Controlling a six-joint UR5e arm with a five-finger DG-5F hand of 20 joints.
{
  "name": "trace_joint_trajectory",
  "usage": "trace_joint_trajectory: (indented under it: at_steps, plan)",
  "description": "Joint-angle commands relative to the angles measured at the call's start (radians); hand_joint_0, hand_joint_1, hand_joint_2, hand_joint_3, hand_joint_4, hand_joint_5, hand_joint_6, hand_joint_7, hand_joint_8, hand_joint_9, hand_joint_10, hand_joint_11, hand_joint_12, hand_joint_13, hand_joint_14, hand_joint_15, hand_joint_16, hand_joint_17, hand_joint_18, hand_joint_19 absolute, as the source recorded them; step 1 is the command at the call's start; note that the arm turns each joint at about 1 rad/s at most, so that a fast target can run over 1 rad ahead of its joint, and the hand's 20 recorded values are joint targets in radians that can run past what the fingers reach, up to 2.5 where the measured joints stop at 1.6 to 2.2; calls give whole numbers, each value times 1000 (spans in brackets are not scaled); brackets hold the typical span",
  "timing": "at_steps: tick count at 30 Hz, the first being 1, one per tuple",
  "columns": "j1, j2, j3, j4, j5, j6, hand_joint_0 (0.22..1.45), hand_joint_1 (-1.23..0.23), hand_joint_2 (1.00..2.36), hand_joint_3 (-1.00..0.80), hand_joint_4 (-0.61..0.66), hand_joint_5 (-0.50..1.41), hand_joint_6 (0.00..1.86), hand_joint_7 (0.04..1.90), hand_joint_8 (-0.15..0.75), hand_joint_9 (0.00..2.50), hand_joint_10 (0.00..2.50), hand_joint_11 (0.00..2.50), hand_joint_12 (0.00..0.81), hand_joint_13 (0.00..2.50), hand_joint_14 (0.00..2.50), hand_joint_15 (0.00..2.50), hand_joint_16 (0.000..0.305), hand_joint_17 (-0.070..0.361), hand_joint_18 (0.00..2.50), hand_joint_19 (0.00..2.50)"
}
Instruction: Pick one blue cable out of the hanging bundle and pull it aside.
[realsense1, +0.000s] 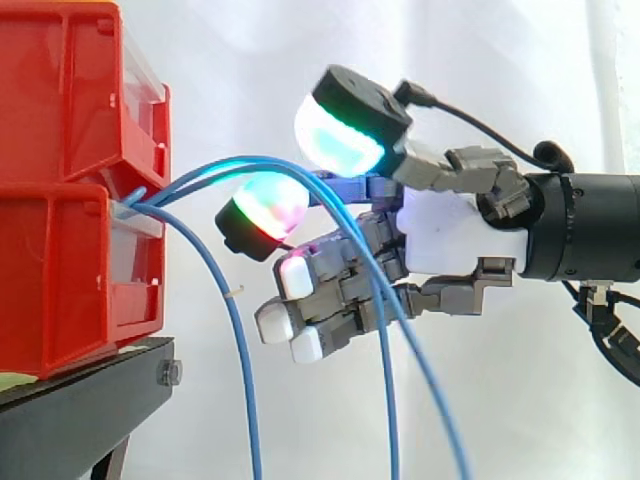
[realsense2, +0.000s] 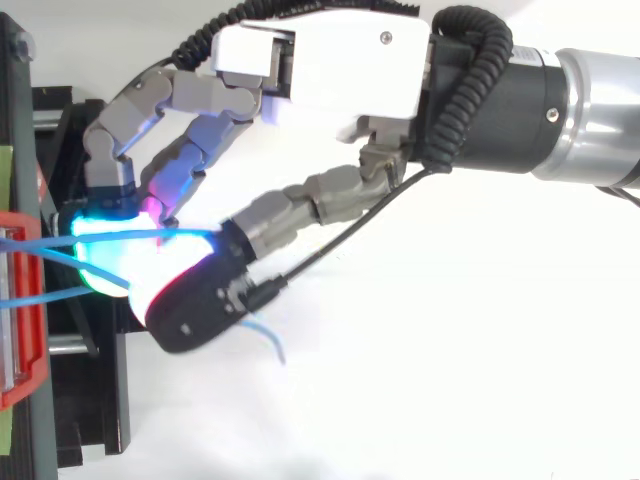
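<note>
Three thin blue cables come out between the stacked red bins and arc to the right. One blue cable hangs straight down by itself near the bins. The other two rise to my hand, which reaches in from the right. Its cyan-glowing pad sits above them and a red-green pad below, pinching a cable where they meet. Both then drop in front of the curled lower fingers. From above, a blue cable runs from the bin into the pads of the hand.
The upper red bin and lower red bin sit on a black stand at the left, with the bin rim at the left edge from above. A white curtain hangs behind.
</note>
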Motion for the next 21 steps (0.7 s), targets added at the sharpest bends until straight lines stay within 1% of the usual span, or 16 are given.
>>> trace_joint_trajectory:
  at_steps: [1, 2, 4, 8, 9, 11, 14, 15, 16, 17, 18, 19, 21]
  plan:
    - [0, 0, 0, 0, 0, -1, 553, -410, 1000, -500, -6, -102, 892, 910, 244, 1008, 21, 546, 300, 769, 20, 494, 46, 104, 622, 496]
    - [0, 0, 0, 2, 0, -1, 574, -397, 1000, -500, -6, -103, 891, 916, 243, 1009, 18, 539, 298, 762, 20, 489, 46, 103, 612, 502]
    - [0, 0, 0, 2, 0, -1, 602, -436, 1006, -425, 5, -110, 891, 938, 253, 1004, 22, 544, 295, 760, 20, 496, 46, 103, 603, 514]
    - [-2, 0, 0, 0, -3, -1, 596, -516, 1014, -294, 13, -119, 898, 963, 262, 996, 19, 575, 303, 759, 20, 510, 46, 104, 601, 508]
    - [-2, 0, 0, 0, -3, -1, 594, -518, 1015, -286, 15, -119, 900, 955, 261, 995, 19, 578, 301, 760, 20, 505, 46, 104, 601, 508]
    - [-2, 2, 0, 0, -9, -1, 587, -594, 1016, -211, 25, -127, 915, 909, 271, 984, 19, 589, 317, 765, 19, 500, 49, 111, 617, 497]
    - [-3, 0, 0, 0, -15, -9, 592, -676, 1015, -175, 49, -141, 938, 835, 278, 964, 18, 596, 325, 761, 20, 491, 51, 116, 631, 485]
    - [-3, 0, 0, 0, -15, -15, 595, -701, 1016, -170, 51, -143, 938, 848, 273, 950, 20, 604, 323, 753, 21, 497, 51, 115, 622, 488]
    - [-5, 0, 0, 0, -17, -23, 597, -708, 1015, -179, 58, -146, 941, 828, 270, 944, 20, 602, 320, 745, 21, 494, 51, 115, 615, 488]
    - [-5, 2, 0, 0, -22, -44, 595, -711, 1015, -215, 56, -148, 941, 831, 262, 930, 22, 607, 310, 735, 21, 502, 49, 110, 599, 500]
    - [-6, 0, 0, 0, -28, -72, 568, -715, 1013, -298, 55, -150, 940, 837, 258, 928, 20, 620, 306, 733, 20, 500, 48, 108, 591, 504]
    - [-6, 0, 0, 0, -32, -92, 540, -687, 1005, -426, 53, -147, 942, 794, 257, 936, 21, 609, 310, 735, 21, 503, 49, 111, 597, 504]
    - [-8, 0, 0, 0, -41, -107, 532, -590, 1002, -468, 47, -138, 926, 830, 263, 964, 21, 599, 313, 740, 19, 496, 50, 112, 598, 506]
